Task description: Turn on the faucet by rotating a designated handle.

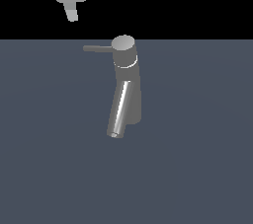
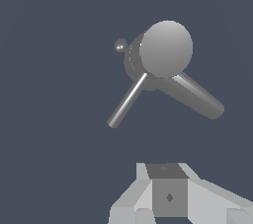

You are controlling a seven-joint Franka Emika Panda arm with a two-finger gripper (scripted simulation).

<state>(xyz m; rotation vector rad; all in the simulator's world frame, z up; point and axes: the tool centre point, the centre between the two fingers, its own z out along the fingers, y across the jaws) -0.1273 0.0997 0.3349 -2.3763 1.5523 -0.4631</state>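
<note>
Fingers of the white gripper hang above the faucet, off toward the exterior view's left, touching nothing; only one pale tip shows there and the wrist view shows the tips only near its bottom edge, so whether they stand wide or narrow cannot be told. Gripper body: blocky, matte, pale grey-white.

Handle: thin, straight, rigid grey rod projecting sideways from the round cap, pointing to the exterior view's left, well below and slightly right of the fingers. Judged stiff, smooth and probably slippery; it should pivot about the cap's axis, so contact near its free end gives the most leverage, and a sideways push may serve as well as a pinch.

Faucet body: upright tapered cylinder, dark grey metal, with a bright ring under the flat cap. Spout: thicker polished tube slanting down toward the camera, with a strong highlight. In the wrist view, a small knob-like bump sits beside the cap; what it is remains unclear. The fixture stands about mid-scene on the flat, matte, slate-blue bench, apparently fixed in place.
</note>
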